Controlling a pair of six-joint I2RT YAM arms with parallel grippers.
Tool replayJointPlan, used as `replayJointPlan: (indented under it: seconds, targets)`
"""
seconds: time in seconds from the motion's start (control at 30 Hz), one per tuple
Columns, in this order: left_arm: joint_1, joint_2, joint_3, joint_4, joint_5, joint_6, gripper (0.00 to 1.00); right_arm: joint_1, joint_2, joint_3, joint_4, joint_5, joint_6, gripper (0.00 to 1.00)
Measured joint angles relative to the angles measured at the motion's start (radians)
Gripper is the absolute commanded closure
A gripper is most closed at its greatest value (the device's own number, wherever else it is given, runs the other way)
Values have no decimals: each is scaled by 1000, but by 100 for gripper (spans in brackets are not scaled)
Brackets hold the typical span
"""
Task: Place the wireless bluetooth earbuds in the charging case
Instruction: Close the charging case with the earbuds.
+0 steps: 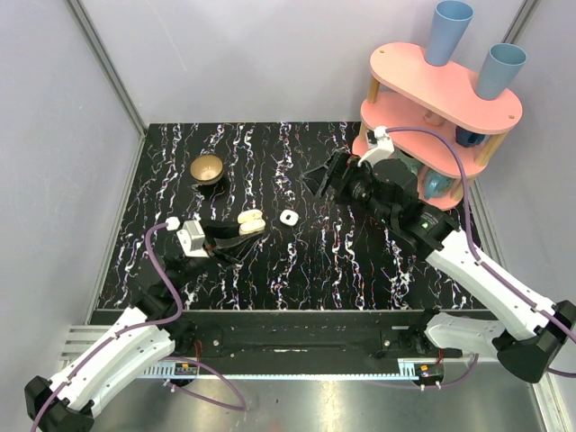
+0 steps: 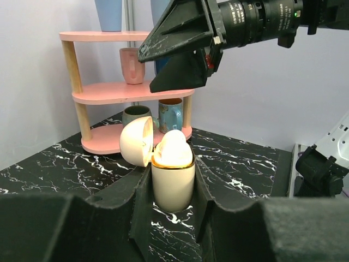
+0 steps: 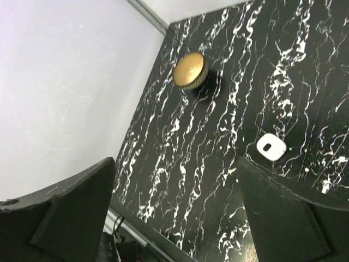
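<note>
My left gripper [image 1: 236, 236] is shut on a cream charging case [image 1: 250, 222] held above the table left of centre. In the left wrist view the case [image 2: 173, 191] sits upright between the fingers [image 2: 143, 185], its lid [image 2: 136, 141] hinged open to the left. A bright cream glare fills its gold-rimmed mouth [image 2: 173, 150]; I cannot make out single earbuds there. A small white case [image 1: 288, 217] lies closed just right of it, also in the right wrist view [image 3: 271, 147]. My right gripper [image 1: 321, 183] hangs open and empty above the table, behind the white case. No loose earbuds show.
A gold bowl [image 1: 208, 168] stands at the back left, also in the right wrist view [image 3: 190, 70]. A pink three-tier shelf [image 1: 441, 90] with blue cups and mugs fills the back right corner. Grey walls close the left and back sides.
</note>
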Motion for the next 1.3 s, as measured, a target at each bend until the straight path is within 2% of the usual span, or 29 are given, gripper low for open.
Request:
replayJointPlan:
  seconds: [0.3, 0.6, 0.77, 0.97, 1.3]
  targets:
    - [0, 16, 19, -29, 40, 2, 100, -11, 97, 32, -96, -101, -27, 0]
    - [0, 42, 38, -43, 93, 12, 100, -13, 105, 8, -24, -205, -26, 0]
    - [0, 108, 39, -38, 125, 9, 100, -13, 116, -15, 37, -259, -11, 0]
    - [0, 168, 39, 11, 134, -7, 100, -13, 143, -27, 98, -333, 7, 0]
    - [0, 247, 39, 142, 134, -43, 100, -13, 239, -18, 101, -440, 3, 0]
